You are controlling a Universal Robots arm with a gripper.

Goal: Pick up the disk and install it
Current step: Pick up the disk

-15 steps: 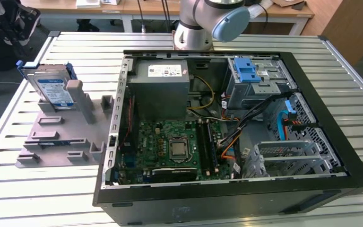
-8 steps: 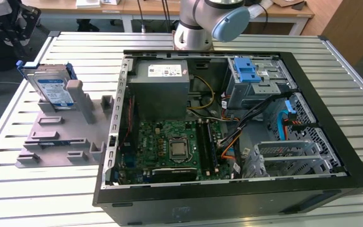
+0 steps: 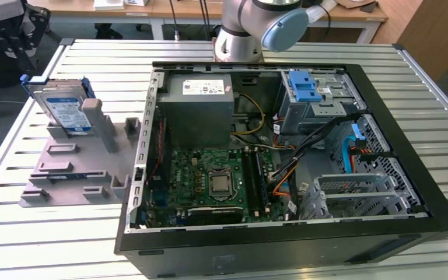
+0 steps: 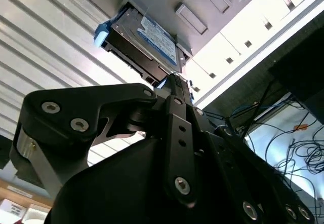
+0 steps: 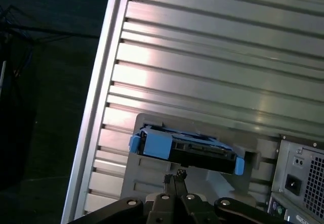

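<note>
Fingers (image 5: 168, 179): pressed together at the tips, with nothing between them.
Gripper (image 5: 173, 175) (image 4: 173, 78): in both wrist views it pointed at the disk and hung clear of it, touching nothing.
Disk (image 3: 65, 108) (image 5: 187, 148) (image 4: 149, 44): ahead of the fingers and apart from them, standing on its short end in the stand, blue rails along its sides and label face showing in the exterior view.
Stand (image 3: 76, 169): grey plastic with upright posts, below and ahead of the fingers, resting on the counter (image 3: 45, 233).
Computer case (image 3: 286, 245): lay open on the counter, beyond the stand from the fingers and just beside it.
Power-supply box (image 3: 200, 102): inside the case, well apart from the fingers.
</note>
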